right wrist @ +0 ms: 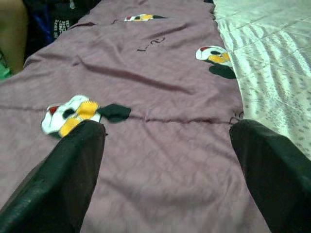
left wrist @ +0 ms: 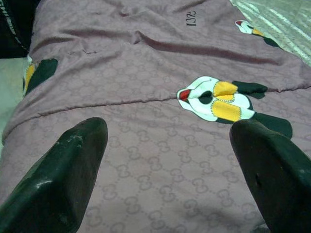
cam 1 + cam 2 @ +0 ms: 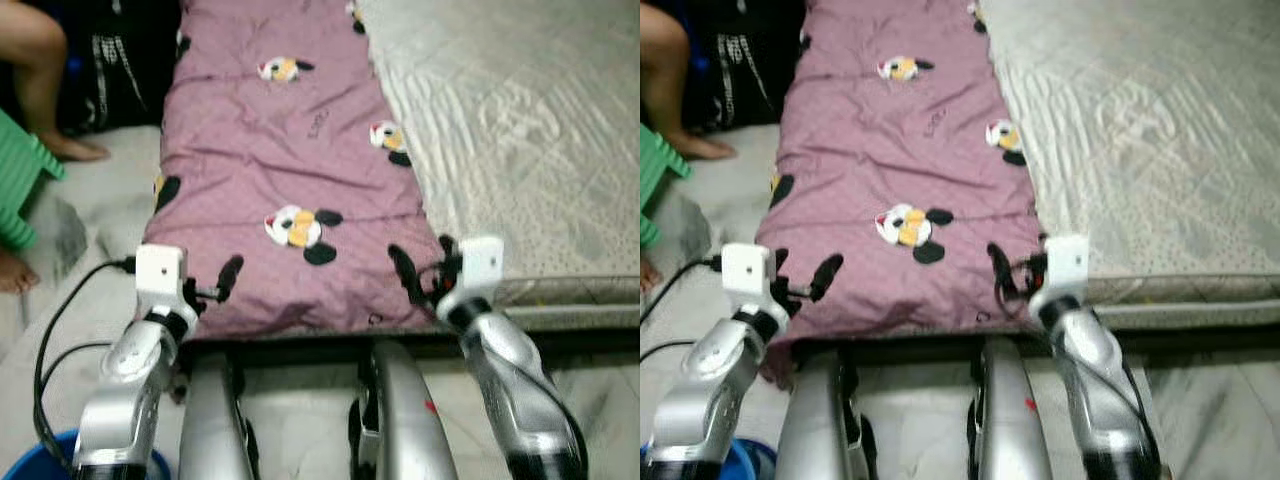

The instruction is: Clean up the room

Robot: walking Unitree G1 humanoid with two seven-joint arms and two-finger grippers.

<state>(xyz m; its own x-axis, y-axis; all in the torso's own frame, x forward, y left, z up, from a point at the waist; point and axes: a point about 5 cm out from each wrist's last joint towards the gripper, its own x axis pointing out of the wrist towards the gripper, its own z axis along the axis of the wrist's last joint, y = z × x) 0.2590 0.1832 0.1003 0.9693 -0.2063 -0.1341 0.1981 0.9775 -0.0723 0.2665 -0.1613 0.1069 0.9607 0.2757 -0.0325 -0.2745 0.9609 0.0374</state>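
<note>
At the far left a person's bare leg (image 3: 40, 70) stands on the pale floor (image 3: 90, 215) beside a green stool (image 3: 18, 185), with dark bags (image 3: 125, 70) behind. A blue tub (image 3: 45, 465) shows at the bottom left corner, and a black cable (image 3: 60, 310) loops from the left gripper back to the left arm. The left gripper (image 3: 215, 285) hangs at the near left corner of the mauve blanket (image 3: 290, 150), its fingers (image 2: 63, 179) spread wide apart with nothing between them; in the left wrist view they frame bare patterned cloth, just short of a cartoon patch (image 2: 216, 99) in white, yellow and black. The blanket lies folded in a long strip along the left side of the mattress (image 3: 520, 130), running away from the robot, its near edge draped over the mattress end. More of the same patches dot it, one near the middle (image 3: 295, 228) and one at its right edge (image 3: 388, 138). The right gripper (image 3: 410, 275) sits over the blanket's near right corner, close to where the blanket meets the grey quilted mattress; its fingers (image 1: 68, 179) are likewise spread, holding nothing, the cloth lying flat between them. The robot's silver legs (image 3: 300, 420) show below, at the foot of the bed.
</note>
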